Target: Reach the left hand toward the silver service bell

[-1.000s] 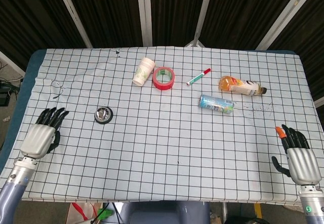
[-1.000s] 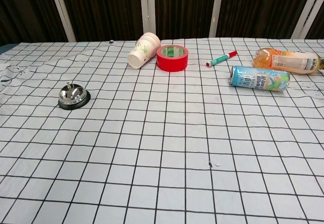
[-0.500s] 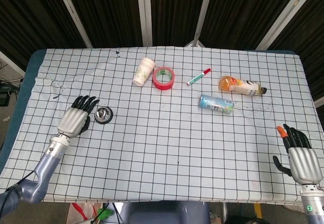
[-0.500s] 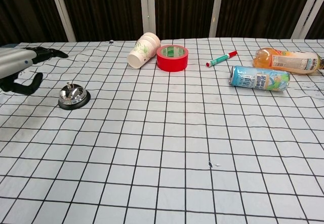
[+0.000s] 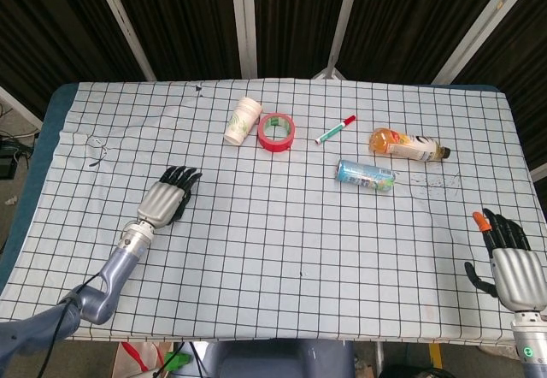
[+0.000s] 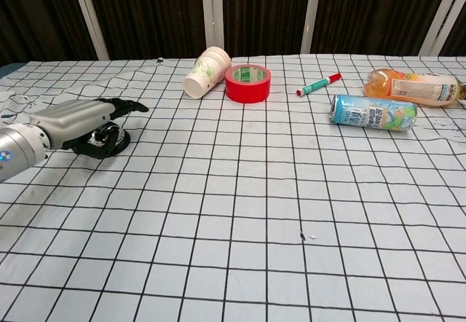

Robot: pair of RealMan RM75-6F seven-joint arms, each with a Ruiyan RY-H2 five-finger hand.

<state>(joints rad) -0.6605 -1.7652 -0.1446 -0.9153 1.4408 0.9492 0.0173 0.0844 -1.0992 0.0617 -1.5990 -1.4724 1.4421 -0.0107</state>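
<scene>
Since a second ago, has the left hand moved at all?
Yes. The left hand has travelled right across the table, from near its left edge to over the service bell, covering it in the head view. The red tape roll stayed put.

The left hand [image 5: 165, 202] hangs flat over the service bell [image 6: 108, 141] near the left edge of the worktop [image 5: 282, 258], and nothing else stands near it. The paper cup [image 5: 243, 121] and the red tape roll [image 5: 276, 131] lie toward the far edge, side by side. The whole near half of the worktop is free, up to the right hand [image 5: 509, 263] at the near right corner.
</scene>
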